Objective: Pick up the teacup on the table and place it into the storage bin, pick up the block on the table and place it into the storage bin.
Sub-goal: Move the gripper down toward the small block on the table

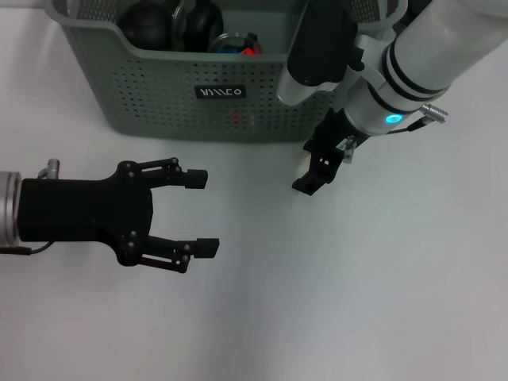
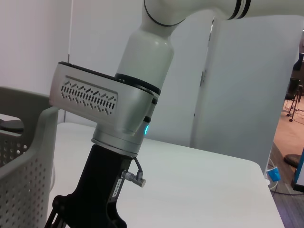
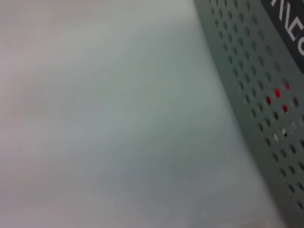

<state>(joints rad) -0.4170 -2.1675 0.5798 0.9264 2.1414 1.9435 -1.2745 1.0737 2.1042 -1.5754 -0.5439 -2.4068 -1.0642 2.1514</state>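
The storage bin (image 1: 159, 95) stands at the far side of the table, grey-green with perforated walls and a black label. Inside it lie dark rounded things (image 1: 171, 22) and a round glassy item with red and blue (image 1: 236, 44); I cannot tell whether that is the teacup. No block shows clearly on the table. My right gripper (image 1: 316, 171) hangs low over the table just before the bin's front right corner, with a small pale patch beside it. My left gripper (image 1: 203, 213) hovers open and empty over the table's left side, pointing right.
The white tabletop (image 1: 333, 302) spreads bare in front of both grippers. The right wrist view shows the bin wall (image 3: 256, 90) close by, with red showing through its holes. In the left wrist view the right arm (image 2: 142, 61) rises beside the bin's rim (image 2: 28, 102).
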